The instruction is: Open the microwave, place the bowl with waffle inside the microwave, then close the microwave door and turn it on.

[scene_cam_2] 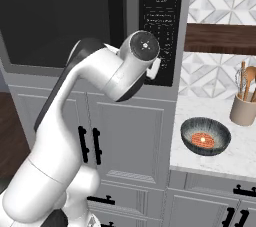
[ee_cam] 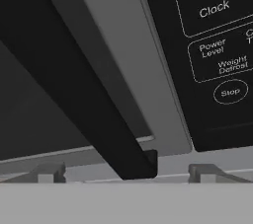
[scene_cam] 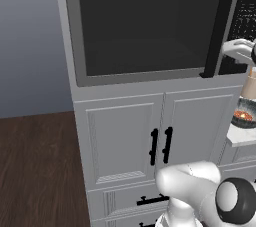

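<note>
We hover our two-finger gripper (ee_cam: 126,173), fingers spread and empty, either side of the bottom of the long black bar handle (ee_cam: 74,80) on the closed grey microwave door (scene_cam: 145,26), handle running lengthwise between them.

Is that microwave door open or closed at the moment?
Closed. The microwave door sits flat in its frame, its handle beside the control panel.

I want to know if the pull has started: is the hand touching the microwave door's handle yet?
Cannot tell. In the hand view the black handle runs down between the fingertips close ahead, but no contact or gap shows plainly.
</note>
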Controlling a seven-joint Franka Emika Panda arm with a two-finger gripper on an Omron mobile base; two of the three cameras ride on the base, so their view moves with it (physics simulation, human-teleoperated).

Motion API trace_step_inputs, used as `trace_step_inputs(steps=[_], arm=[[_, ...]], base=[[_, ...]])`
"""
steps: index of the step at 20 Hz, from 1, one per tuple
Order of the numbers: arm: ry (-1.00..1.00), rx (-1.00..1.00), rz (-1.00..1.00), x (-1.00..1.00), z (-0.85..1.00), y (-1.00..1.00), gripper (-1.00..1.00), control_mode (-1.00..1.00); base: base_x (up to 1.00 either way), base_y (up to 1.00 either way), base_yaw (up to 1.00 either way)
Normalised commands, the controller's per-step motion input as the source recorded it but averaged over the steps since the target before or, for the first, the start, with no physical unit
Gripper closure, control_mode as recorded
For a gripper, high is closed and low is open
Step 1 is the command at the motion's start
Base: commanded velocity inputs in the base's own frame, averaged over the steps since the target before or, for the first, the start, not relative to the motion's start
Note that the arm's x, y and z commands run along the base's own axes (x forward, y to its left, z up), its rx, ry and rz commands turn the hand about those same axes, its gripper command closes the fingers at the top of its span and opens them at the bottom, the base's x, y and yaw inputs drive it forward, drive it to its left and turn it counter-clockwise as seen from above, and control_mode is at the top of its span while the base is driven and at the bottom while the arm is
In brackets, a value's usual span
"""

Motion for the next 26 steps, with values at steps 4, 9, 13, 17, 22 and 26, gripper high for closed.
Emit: trace_step_inputs(steps=[4,9,13,17,22,26], arm=[[-0.08,0.00,0.00,0.00,0.47,0.00,-1.00,-1.00],[-0.01,0.00,0.00,0.12,0.18,0.00,-1.00,-1.00],[-0.09,0.00,0.00,0.19,0.00,0.00,-1.00,-1.00],[-0.06,0.00,-0.07,0.64,-0.02,0.00,-1.00,-1.00],[-0.05,0.00,-0.06,0.64,-0.01,0.00,-1.00,-1.00],[0.00,0.02,0.00,0.44,-0.01,0.00,-1.00,-1.00]], base=[[0.00,0.00,0.00],[0.00,0.00,0.00],[0.00,0.00,0.00],[0.00,0.00,0.00],[0.00,0.00,0.00],[0.00,0.00,0.00]])
